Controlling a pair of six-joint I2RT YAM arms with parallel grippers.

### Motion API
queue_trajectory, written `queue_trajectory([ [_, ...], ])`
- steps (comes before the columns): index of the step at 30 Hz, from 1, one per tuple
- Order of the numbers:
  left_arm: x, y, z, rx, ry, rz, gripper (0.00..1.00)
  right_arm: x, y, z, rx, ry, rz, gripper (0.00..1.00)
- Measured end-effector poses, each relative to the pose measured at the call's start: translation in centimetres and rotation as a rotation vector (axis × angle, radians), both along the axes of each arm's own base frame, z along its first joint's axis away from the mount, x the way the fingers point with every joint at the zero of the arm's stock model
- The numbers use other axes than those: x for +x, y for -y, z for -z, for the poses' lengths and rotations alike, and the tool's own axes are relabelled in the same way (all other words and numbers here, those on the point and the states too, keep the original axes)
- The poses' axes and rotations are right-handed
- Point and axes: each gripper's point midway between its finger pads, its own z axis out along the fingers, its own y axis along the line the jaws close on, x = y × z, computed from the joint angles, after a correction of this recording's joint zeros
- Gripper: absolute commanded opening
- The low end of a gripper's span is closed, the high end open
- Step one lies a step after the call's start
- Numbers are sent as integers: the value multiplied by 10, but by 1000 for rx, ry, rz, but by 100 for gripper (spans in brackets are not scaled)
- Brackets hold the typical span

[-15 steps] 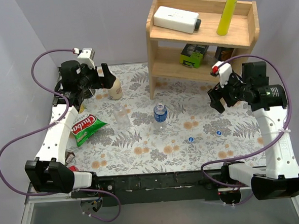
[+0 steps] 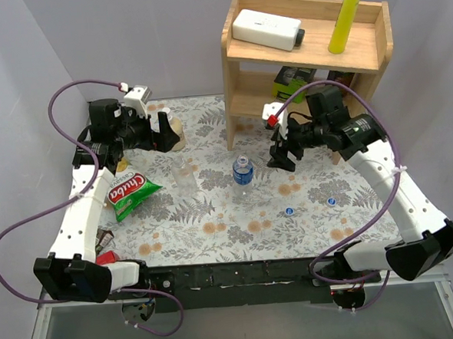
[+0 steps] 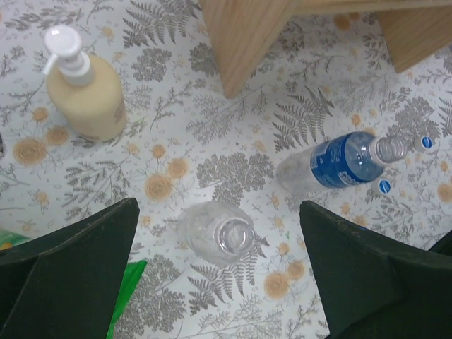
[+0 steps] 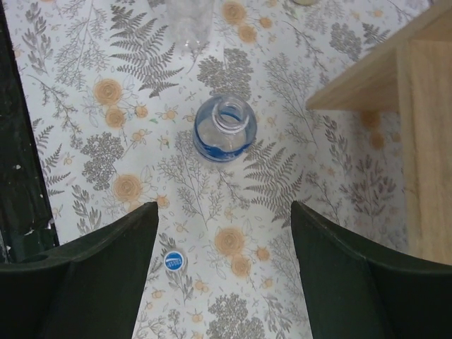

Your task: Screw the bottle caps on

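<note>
Both jaws stand wide apart and hold nothing. The left gripper (image 2: 165,132) hangs above the table (image 2: 214,216) at the 10 o'clock side of the mat, and the right gripper (image 2: 282,157) hangs just in front of the wooden shelf (image 2: 304,53). In the top view, you find the labelled bottle (image 2: 243,170) upright near the middle of the mat, with the plain bottle (image 2: 184,174) at its 9 o'clock, apart from it. The two blue caps (image 2: 290,210) (image 2: 331,201) lie loose on the mat between its 4 and 5 o'clock, clear of both bottles and of each other. The wrist views add what the top view cannot resolve. The left wrist looks straight down the plain bottle's open neck between its dark fingers (image 3: 70,272); the right wrist does the same for the labelled bottle, so both necks are bare. The right wrist catches only one cap, at 7 o'clock of the labelled bottle, whereas the left wrist shows both. The cream pump bottle (image 3: 85,92) is seen whole only from the left wrist; from above, the left gripper covers most of it. The green snack bag (image 2: 128,195) lies at 8 o'clock of the plain bottle.
</note>
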Motion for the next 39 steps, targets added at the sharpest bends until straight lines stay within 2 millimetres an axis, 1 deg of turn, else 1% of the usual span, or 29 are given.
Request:
queue_trajectory([
  [3, -16, -2, 4, 12, -11, 7, 98, -5, -14, 17, 1, -22, -63, 82],
  [9, -35, -8, -6, 29, 34, 5, 98, -4, -46, 45, 34, -59, -138, 82],
  [12, -37, -12, -8, 35, 44, -2, 98, 3, -60, 49, 60, -60, -145, 80],
  [16, -37, -15, -6, 39, 35, -9, 98, 16, -76, 58, 88, -81, -144, 78],
  [19, -37, -16, -4, 42, 30, -12, 98, 24, -83, 67, 97, -101, -134, 75],
  [23, -37, -17, -3, 42, 28, -15, 98, 26, -85, 76, 100, -118, -127, 72],
  [24, -37, -17, -3, 42, 27, -15, 98, 26, -85, 78, 102, -120, -125, 68],
  [29, -33, -16, 1, 38, 12, -7, 98, 27, -86, 89, 106, -127, -118, 60],
  [32, -30, -13, 6, 31, -3, 8, 98, 30, -88, 98, 108, -127, -110, 39],
  [33, -29, -12, 7, 29, -7, 10, 98, 31, -88, 101, 108, -130, -103, 25],
  [35, -26, -9, 10, 20, -14, 25, 98, 35, -90, 102, 120, -122, -93, 15],
  [36, -25, -8, 10, 17, -16, 34, 98, 36, -90, 102, 121, -118, -89, 5],
  [37, -25, -5, 10, 9, -13, 54, 98, 37, -90, 101, 124, -117, -81, 1],
  [39, -26, 3, 9, -5, -2, 105, 98, 38, -89, 99, 122, -125, -62, 1],
])
